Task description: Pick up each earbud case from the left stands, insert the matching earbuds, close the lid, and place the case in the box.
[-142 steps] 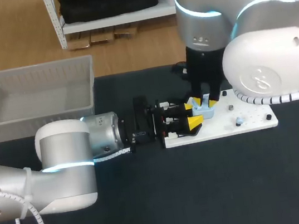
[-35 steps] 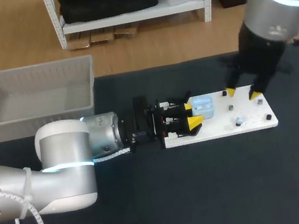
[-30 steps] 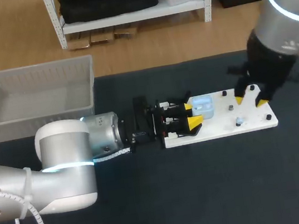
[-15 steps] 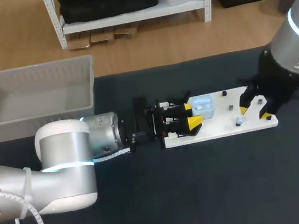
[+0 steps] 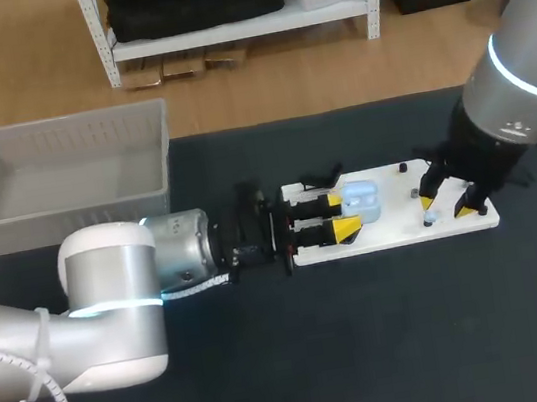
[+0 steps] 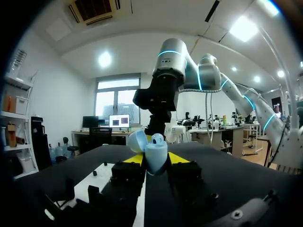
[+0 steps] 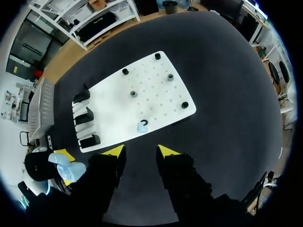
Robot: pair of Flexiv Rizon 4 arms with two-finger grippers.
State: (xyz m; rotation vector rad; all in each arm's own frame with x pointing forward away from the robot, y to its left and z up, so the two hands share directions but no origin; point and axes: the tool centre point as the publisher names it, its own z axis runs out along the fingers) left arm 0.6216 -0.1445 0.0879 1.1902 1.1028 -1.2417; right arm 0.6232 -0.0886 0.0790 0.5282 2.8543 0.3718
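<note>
The right gripper (image 7: 139, 151) is hovering spread, the loose earbud (image 7: 142, 126) lying on the white board (image 7: 156, 90) just ahead of its tips; the left gripper (image 5: 340, 216) is pinching the open earbud case (image 5: 361, 199) at the board's other end.

Bright and even in the head view, lit from above, with no hard shadows on the dark matt table (image 5: 302, 358). Strong contrast between that cloth and the white board (image 5: 395, 233). Broad soft sheen on the left arm (image 5: 109, 285) and the right arm (image 5: 519, 83), with a cyan ring aglow on each. Darker low in the left wrist view: foreground almost black, case (image 6: 154, 152) pale and glossy with a small highlight, set against a much brighter background. Even light again in the right wrist view, with the board as the brightest patch and no glare on the table. Straight edges bowed toward the rim in both wrist views
</note>
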